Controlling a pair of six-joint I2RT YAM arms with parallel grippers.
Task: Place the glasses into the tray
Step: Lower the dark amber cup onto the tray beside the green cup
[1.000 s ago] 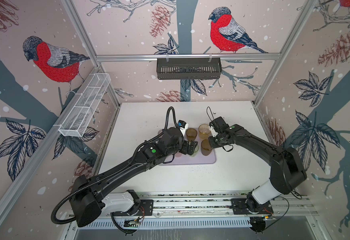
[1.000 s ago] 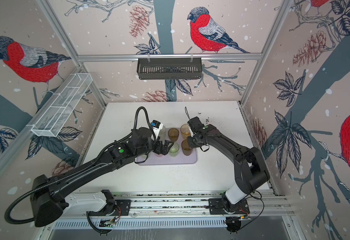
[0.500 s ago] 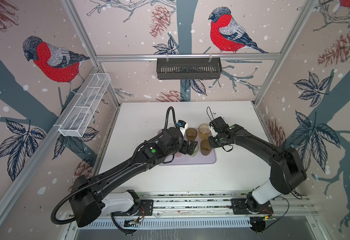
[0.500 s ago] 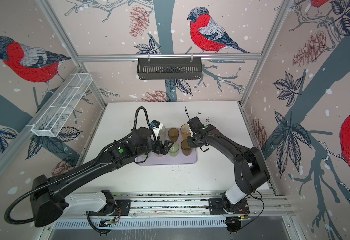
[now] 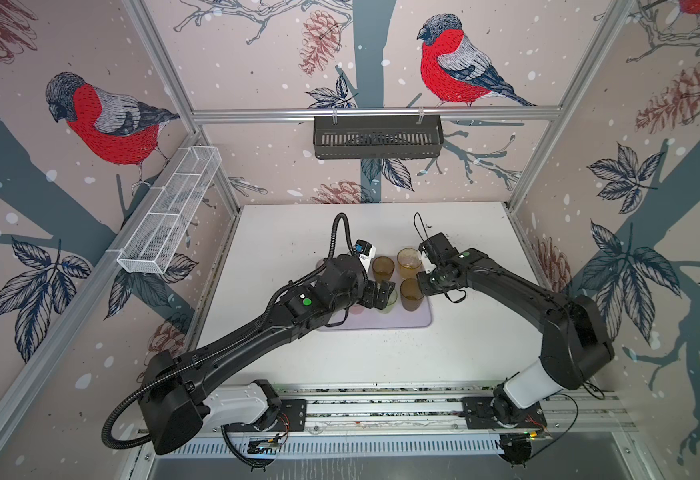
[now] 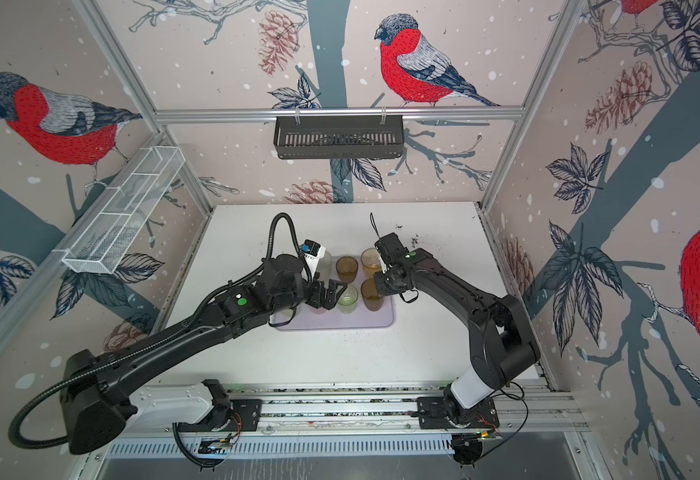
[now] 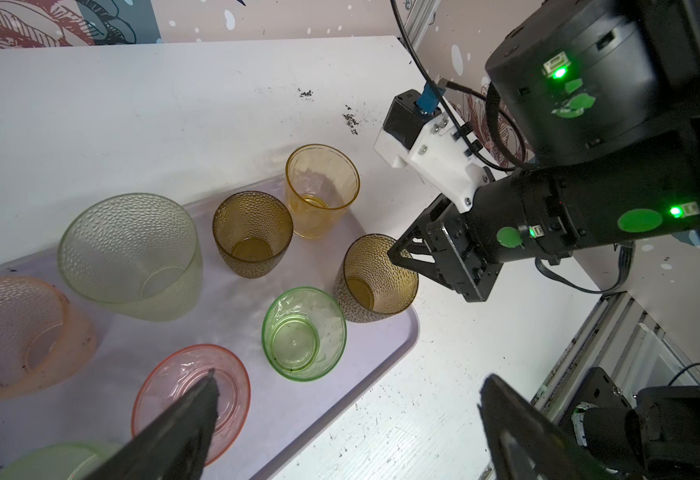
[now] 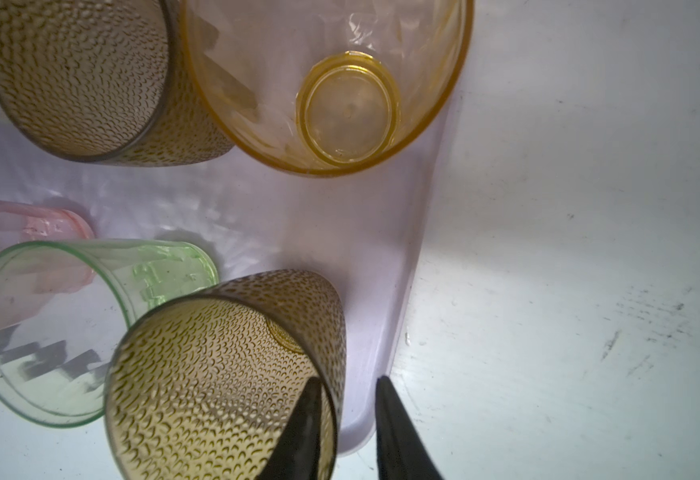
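Right wrist: right claw (image 8: 348, 380) slightly parted astride rim of upright olive tumbler (image 8: 223, 374), not pinching; left claw (image 7: 350, 378) wide, empty.

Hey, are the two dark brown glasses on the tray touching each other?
Apart. The left wrist view shows bare lavender tray between the brown glass at the tray's corner and the other brown glass.

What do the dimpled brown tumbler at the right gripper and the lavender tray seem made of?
Brown tumbler: likely translucent plastic, possibly glass; glossy, dimpled wall, base visible through it.
Tray: probably moulded plastic, smooth satin finish; rounded corner, soft light patterns on it.
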